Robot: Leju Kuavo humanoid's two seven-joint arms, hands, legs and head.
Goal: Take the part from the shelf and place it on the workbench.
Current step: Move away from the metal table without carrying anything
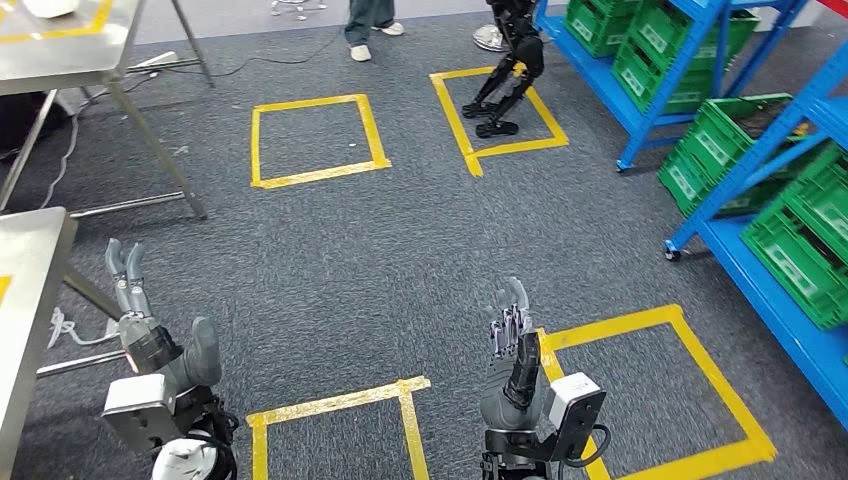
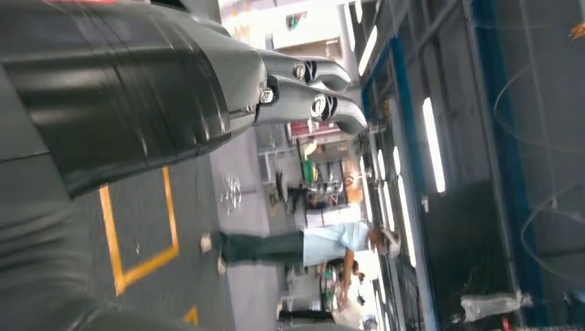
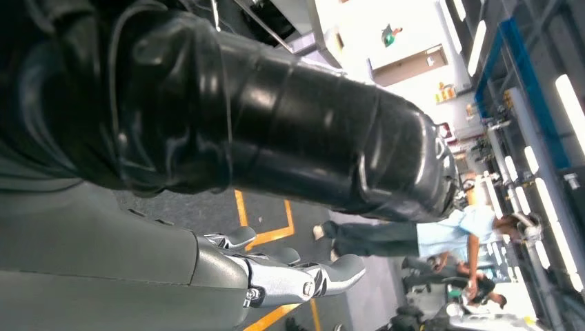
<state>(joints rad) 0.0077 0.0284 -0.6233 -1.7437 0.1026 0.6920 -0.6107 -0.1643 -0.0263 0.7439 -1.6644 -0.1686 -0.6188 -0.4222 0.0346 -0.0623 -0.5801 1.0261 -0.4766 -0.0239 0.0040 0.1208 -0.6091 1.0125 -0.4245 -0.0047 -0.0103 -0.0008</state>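
Note:
My left hand (image 1: pixel 150 335) is raised at the lower left with its fingers straight and apart, holding nothing. My right hand (image 1: pixel 512 360) is up at the lower middle, fingers extended and empty. In the left wrist view the left hand's fingers (image 2: pixel 310 89) stretch out in front of the far room. The right wrist view shows the right hand's fingers (image 3: pixel 296 276) free as well. A blue shelf (image 1: pixel 790 320) with green bins (image 1: pixel 800 240) stands at the right. One bin (image 1: pixel 760 115) has dark contents that I cannot make out. A steel workbench (image 1: pixel 25 290) edges in at the left.
Yellow tape squares (image 1: pixel 315 140) mark the grey carpet. Another robot's dark legs (image 1: pixel 510 70) stand in the far square, and a person's legs (image 1: pixel 370 25) are behind it. A second steel table (image 1: pixel 60 50) is at the far left. More green bins (image 1: pixel 680 50) fill the far shelf.

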